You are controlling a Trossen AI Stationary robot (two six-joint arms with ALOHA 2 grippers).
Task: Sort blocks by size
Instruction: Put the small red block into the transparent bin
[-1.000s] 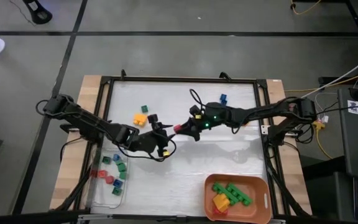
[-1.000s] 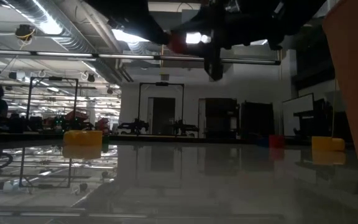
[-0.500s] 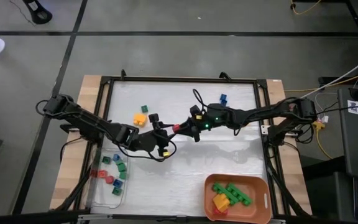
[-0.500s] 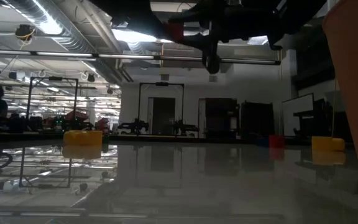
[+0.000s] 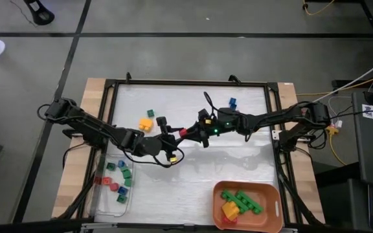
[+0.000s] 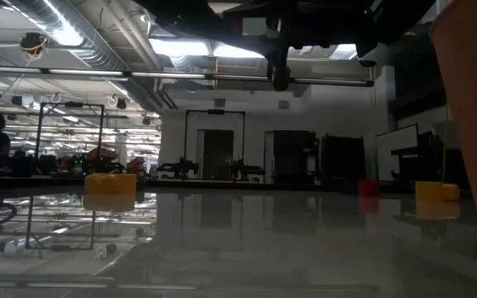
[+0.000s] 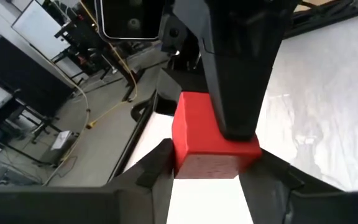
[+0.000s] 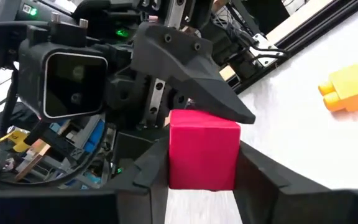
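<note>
Two pincers: they meet above the middle of the tabletop (image 5: 193,175), both on one red cube.
Left pincer (image 5: 173,134): reaches in from the left side; fingers clenched on the red cube (image 5: 183,133) (its wrist view shows the cube (image 7: 213,143) wedged between the two dark fingers).
Right pincer (image 5: 190,133): reaches in from the right side; its fingers grasp the same cube (image 8: 202,149), one on each side face.
Red cube: held in the air between the two arms, clear of the tabletop; in the low view it sits high up, mostly hidden by the dark arms.
Yellow block (image 5: 146,123): on the tabletop just beyond the left arm, also seen from the right wrist (image 8: 350,88).
Green cube: a little farther back.
Blue block (image 5: 232,102): near the far side, beyond the right arm.
Clear tray (image 5: 102,200): at the front left, holding small red and green cubes.
Orange bin (image 5: 271,191): at the front right, holding longer green bricks, one yellow and one red.
</note>
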